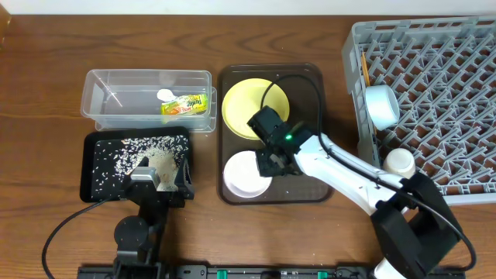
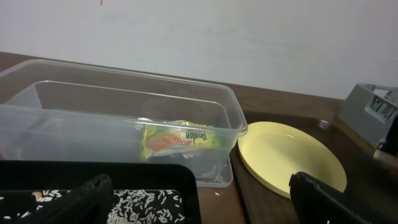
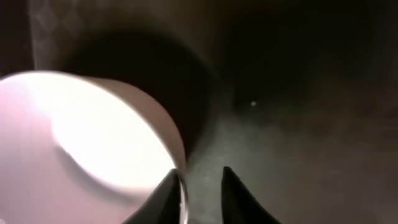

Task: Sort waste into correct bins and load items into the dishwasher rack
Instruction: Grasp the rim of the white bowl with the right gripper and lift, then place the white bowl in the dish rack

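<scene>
My right gripper (image 1: 269, 164) (image 3: 199, 177) is slightly open, its fingers straddling the rim of the white bowl (image 1: 242, 177) (image 3: 81, 143) on the brown serving tray (image 1: 311, 101). The pale-yellow plate (image 1: 244, 108) (image 2: 286, 152) lies behind the bowl. The clear tub (image 1: 147, 74) (image 2: 124, 74) holds the yellow-green wrapper (image 1: 186, 105) (image 2: 180, 138) and the white scrap (image 1: 165, 94). Rice grains (image 1: 128, 151) (image 2: 149, 202) lie in the black tray (image 1: 89, 167) (image 2: 93, 168). My left gripper (image 1: 161, 180) (image 2: 199, 186) is open and empty over that tray's near edge.
The grey dishwasher rack (image 1: 449, 93) (image 2: 373, 109) stands at the right. It holds the light-blue bowl (image 1: 381, 106), the white cup (image 1: 400, 163) and the chopsticks (image 1: 364, 68) along its left side. The right arm's cable loops over the plate.
</scene>
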You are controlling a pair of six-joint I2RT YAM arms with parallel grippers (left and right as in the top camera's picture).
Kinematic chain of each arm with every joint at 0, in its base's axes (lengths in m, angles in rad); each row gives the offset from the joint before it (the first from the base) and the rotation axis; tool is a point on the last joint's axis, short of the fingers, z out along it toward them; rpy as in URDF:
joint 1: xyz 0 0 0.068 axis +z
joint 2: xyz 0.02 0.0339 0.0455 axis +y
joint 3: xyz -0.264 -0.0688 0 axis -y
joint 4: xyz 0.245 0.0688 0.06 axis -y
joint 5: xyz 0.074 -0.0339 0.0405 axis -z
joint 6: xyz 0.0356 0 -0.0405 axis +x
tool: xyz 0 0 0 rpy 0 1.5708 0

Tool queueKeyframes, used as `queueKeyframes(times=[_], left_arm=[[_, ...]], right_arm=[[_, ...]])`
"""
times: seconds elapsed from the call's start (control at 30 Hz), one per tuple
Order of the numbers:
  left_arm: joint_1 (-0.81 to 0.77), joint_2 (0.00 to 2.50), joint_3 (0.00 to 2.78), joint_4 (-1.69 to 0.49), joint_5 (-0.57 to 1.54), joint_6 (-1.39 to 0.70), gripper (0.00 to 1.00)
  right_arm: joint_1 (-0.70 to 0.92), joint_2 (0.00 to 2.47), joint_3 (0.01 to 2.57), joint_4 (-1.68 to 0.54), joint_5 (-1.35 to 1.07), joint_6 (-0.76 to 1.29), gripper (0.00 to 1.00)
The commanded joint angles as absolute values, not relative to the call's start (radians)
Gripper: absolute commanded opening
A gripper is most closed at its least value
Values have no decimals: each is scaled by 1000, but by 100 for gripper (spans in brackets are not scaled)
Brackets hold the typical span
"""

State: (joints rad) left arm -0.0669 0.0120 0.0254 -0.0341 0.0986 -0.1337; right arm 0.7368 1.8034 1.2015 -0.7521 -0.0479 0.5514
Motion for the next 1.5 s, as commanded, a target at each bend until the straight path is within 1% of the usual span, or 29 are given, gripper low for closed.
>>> queueKeyframes(times=[0.0,0.03,0.1,0.2,0.27,0.3,0.33,0.37,0.43,0.47,0.5,0.53,0.63,0.7,0.77,0.9,1.0,1.1,1.17,1.27,1.47], left_arm=[[-63,5,4,-60,105,-134,93],[-63,5,4,-60,105,-134,93],[-63,5,4,-60,105,-134,93],[-63,5,4,-60,105,-134,93],[-63,5,4,-60,105,-134,93],[-63,5,4,-60,105,-134,93],[-63,5,4,-60,105,-134,93],[-63,5,4,-60,105,-134,93],[-63,5,4,-60,105,-134,93],[-63,5,4,-60,105,-134,93],[-63,5,4,-60,105,-134,93],[-63,5,4,-60,105,-134,93],[-63,5,4,-60,105,-134,93],[-63,5,4,-60,105,-134,93],[-63,5,4,-60,105,-134,93],[-63,5,4,-60,105,-134,93],[-63,5,4,-60,105,-134,93],[-63,5,4,-60,105,-134,93],[-63,5,4,-60,105,-134,93],[-63,5,4,-60,105,-134,93],[-63,5,4,-60,105,-134,93]], right_arm=[[754,1792,1189,-754,-36,554,8],[759,1792,1183,-751,-36,556,6],[763,1792,1175,-751,-30,564,7],[762,1792,1162,-748,-30,591,38],[762,1792,1149,-739,-30,605,44],[762,1792,1139,-729,-30,610,43],[762,1792,1130,-723,-30,617,40],[762,1792,1121,-717,-30,623,33],[762,1792,1111,-716,-30,628,15],[762,1791,1112,-719,-29,627,8],[760,1788,1112,-719,-25,621,3],[757,1782,1113,-719,-24,618,1],[730,1738,1130,-743,3,604,1],[701,1683,1146,-767,79,565,1],[665,1613,1168,-812,237,543,1],[587,1457,1213,-868,675,495,1],[519,1348,1222,-842,1003,474,1],[429,1286,1222,-782,1208,426,1],[349,1277,1222,-731,1264,363,1],[213,1306,1221,-672,1267,275,1],[20,1461,1221,-655,1259,237,1]])
